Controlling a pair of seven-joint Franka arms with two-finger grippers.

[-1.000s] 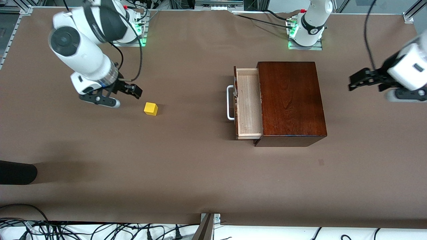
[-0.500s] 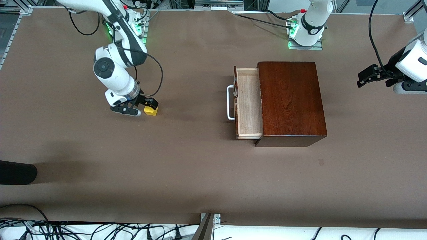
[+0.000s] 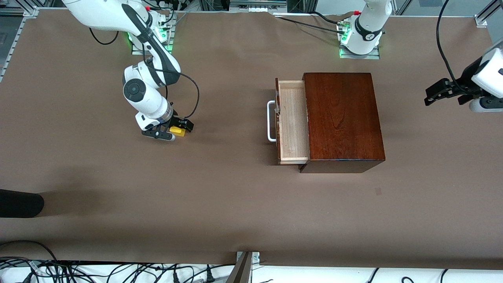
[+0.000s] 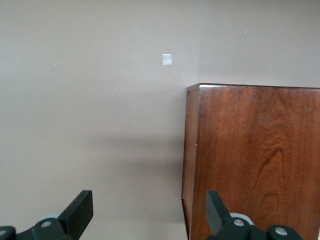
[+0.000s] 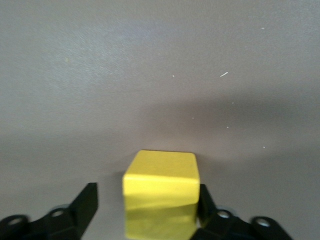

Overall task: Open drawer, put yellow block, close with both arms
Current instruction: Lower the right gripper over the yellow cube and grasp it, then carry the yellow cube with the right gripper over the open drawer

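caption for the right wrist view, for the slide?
Right pincer straddling the yellow block on the brown table, one finger touching it, the other still apart.

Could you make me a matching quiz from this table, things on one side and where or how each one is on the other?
Things:
1. yellow block
2. drawer
3. left gripper
4. wooden box

States:
a. pulled out, nothing inside
b. between the right gripper's fingers, on the table
c. dark reddish-brown, glossy
d. open, waiting above the table's end

Pairs: 1-b, 2-a, 3-d, 4-c
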